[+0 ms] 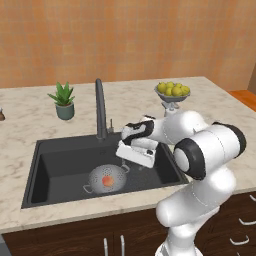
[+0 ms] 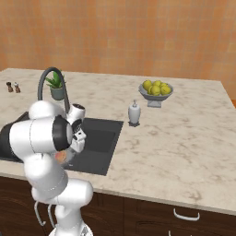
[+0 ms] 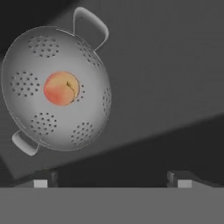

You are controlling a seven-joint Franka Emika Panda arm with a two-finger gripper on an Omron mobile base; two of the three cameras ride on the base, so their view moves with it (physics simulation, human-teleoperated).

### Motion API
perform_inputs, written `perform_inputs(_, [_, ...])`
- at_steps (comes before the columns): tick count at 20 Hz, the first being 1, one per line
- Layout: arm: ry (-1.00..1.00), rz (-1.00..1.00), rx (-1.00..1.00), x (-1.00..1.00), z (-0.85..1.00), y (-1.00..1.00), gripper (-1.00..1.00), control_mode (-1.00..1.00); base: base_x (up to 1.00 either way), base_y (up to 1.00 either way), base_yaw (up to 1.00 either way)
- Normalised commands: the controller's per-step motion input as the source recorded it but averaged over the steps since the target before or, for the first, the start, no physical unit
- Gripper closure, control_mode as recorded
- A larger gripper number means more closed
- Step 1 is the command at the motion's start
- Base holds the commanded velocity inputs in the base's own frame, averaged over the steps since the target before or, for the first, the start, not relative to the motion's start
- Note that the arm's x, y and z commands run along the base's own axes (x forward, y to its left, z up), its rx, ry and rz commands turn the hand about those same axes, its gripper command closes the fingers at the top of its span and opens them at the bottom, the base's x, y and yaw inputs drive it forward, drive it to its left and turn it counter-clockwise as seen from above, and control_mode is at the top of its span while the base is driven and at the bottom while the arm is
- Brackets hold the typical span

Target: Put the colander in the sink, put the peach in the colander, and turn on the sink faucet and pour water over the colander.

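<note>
The small silver perforated colander (image 1: 107, 178) sits near the front edge of the dark rectangular sink (image 1: 55, 155), orange-pink peach (image 3: 61, 88) inside. The gripper (image 1: 134, 156) hovers above, fingers wide apart, empty. Left: turning on the dark gooseneck faucet (image 1: 100, 107).

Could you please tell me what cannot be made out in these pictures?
- Sink faucet lever: too small in the left base view to tell its position.
- Sink: the arm covers most of it in the right base view.
- Drain: the colander, with the peach in it, may cover it in the hand view.
</note>
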Motion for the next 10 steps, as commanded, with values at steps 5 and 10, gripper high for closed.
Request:
perform_inputs(5, [0.0, 0.2, -0.06, -0.31, 0.46, -0.29, -1.0, -1.0, 0.0, 0.0, 0.0])
perform_inputs(10, [-0.34, 0.21, -0.03, -0.25, 0.53, -0.11, -1.0, -1.0, 0.0, 0.0, 0.0])
